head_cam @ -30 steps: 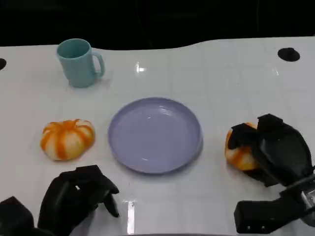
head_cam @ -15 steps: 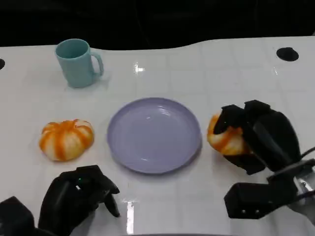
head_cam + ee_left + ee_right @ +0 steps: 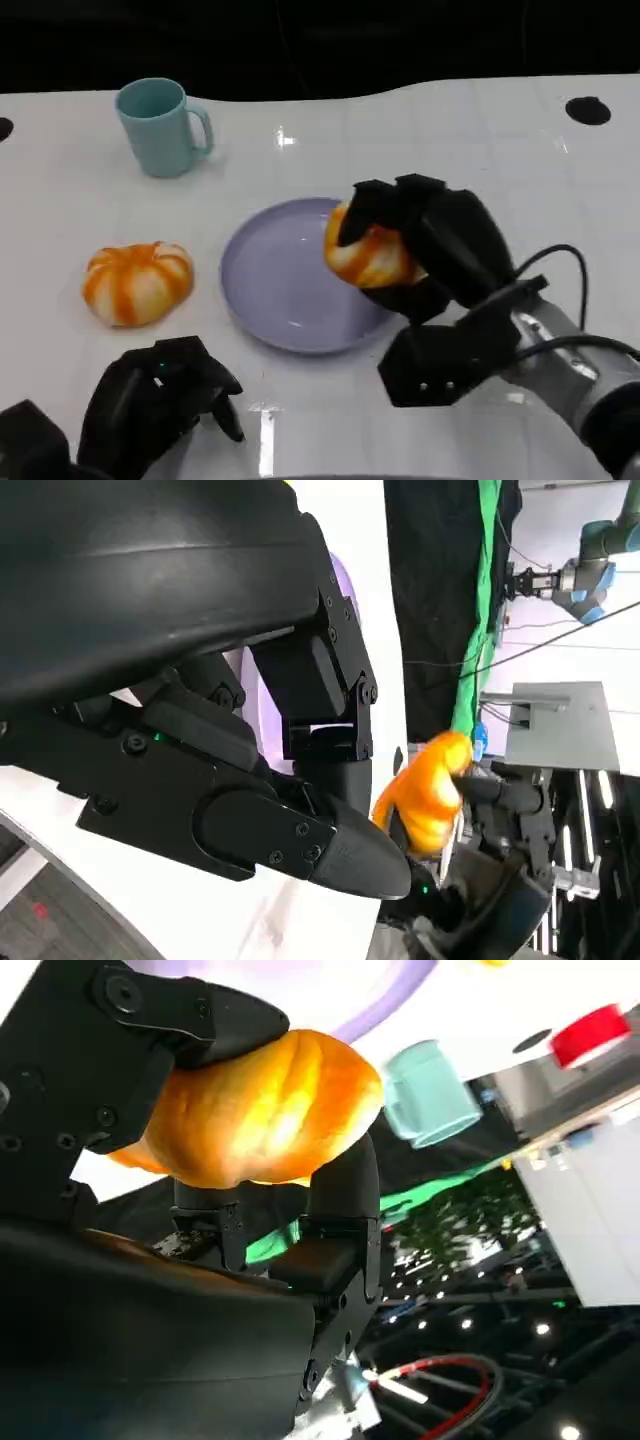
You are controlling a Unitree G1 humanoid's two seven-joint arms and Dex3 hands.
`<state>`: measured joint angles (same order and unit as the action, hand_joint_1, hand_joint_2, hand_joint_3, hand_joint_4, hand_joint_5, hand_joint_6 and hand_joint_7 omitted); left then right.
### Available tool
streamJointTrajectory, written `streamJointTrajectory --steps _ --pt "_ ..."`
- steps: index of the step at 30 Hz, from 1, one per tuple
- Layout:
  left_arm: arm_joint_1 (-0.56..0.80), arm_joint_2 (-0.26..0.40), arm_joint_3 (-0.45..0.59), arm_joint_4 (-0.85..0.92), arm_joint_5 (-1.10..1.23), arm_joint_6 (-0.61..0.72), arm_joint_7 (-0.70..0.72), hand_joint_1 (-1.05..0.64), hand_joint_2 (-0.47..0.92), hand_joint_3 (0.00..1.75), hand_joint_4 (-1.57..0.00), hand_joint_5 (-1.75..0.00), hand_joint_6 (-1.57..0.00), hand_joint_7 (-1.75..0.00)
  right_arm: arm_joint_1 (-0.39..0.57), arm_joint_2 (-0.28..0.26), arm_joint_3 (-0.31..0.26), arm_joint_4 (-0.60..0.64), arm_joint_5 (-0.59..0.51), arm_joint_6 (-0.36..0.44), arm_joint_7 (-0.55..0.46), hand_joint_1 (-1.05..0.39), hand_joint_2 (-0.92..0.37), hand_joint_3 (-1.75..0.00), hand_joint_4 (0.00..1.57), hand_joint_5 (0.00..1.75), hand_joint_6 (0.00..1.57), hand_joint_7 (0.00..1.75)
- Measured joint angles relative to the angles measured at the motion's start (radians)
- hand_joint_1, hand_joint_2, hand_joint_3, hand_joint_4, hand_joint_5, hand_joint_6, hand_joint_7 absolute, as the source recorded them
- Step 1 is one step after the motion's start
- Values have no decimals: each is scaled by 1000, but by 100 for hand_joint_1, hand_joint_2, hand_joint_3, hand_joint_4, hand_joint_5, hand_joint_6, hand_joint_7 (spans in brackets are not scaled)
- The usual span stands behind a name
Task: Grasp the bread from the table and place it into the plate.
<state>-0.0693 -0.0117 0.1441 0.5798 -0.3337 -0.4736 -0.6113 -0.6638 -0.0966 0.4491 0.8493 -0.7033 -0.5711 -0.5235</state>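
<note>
Bread [image 3: 368, 255] carried over plate [image 3: 270, 290], white table [image 3: 450, 150], dark backdrop

Right hand: my right hand [image 3: 425, 250] is lifted off the desk [image 3: 480, 150] and reaches in from the lower right, wrapped around the bread [image 3: 368, 255].
Right fingers: I see the fingers [image 3: 215, 1015] curled over one side of the bread, with another pressed against the opposite side in the right wrist view.
Right forearm: my silver forearm [image 3: 575, 370] runs to the lower right corner, a black cable looping beside it.
Left hand: my left hand [image 3: 160, 405] sits low at the lower left, close to the desk, holding nothing.
Left fingers: its fingers [image 3: 300, 825] are curled inward.
</note>
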Motion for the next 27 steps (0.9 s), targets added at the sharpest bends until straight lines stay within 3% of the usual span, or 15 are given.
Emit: streamJointTrajectory --steps 8,11,13,14,15,16,18,19,22,27 --pt "2 0 0 -3 0 0 0 -94 92 5 -116 -126 -121 -77 -100 79 5 163 21 -31 21 -10 -28 -142 94 175 77 167" --pt "3 0 0 -5 -1 0 0 -94 92 5 -116 -125 -121 -78 -136 109 6 218 28 -18 34 -10 -33 -136 88 175 81 146" --pt "4 0 -1 -8 -1 0 0 -94 92 4 -116 -125 -121 -78 -156 125 3 250 42 -3 55 -14 -41 -120 77 173 82 116" --pt "6 0 -1 -12 -1 1 0 -93 92 4 -116 -125 -120 -78 -164 132 0 263 49 6 71 -17 -46 -105 74 161 81 100" --pt "8 0 -2 -14 -1 2 0 -93 92 4 -116 -125 -120 -78 -170 136 -2 274 56 16 87 -23 -58 -79 63 125 76 72" --pt "10 0 -2 -16 -1 3 0 -93 92 4 -115 -125 -120 -78 -174 138 -1 281 61 26 106 -26 -66 -64 61 104 76 54" --pt "12 0 -2 -19 -1 3 0 -93 92 5 -115 -125 -120 -78 -183 138 7 286 60 56 151 -37 -84 -30 50 50 62 17" --pt "13 0 -3 -19 -1 3 0 -93 92 5 -115 -125 -119 -78 -190 135 18 287 58 72 179 -40 -88 -23 46 38 57 10" --pt "13 0 -3 -20 -1 3 0 -93 92 5 -115 -125 -119 -78 -210 122 42 284 40 115 270 -52 -92 -18 30 19 41 1" --pt "14 0 -3 -20 0 3 0 -94 92 5 -115 -124 -119 -79 -223 96 66 260 23 144 337 -66 -92 -17 18 13 28 0"
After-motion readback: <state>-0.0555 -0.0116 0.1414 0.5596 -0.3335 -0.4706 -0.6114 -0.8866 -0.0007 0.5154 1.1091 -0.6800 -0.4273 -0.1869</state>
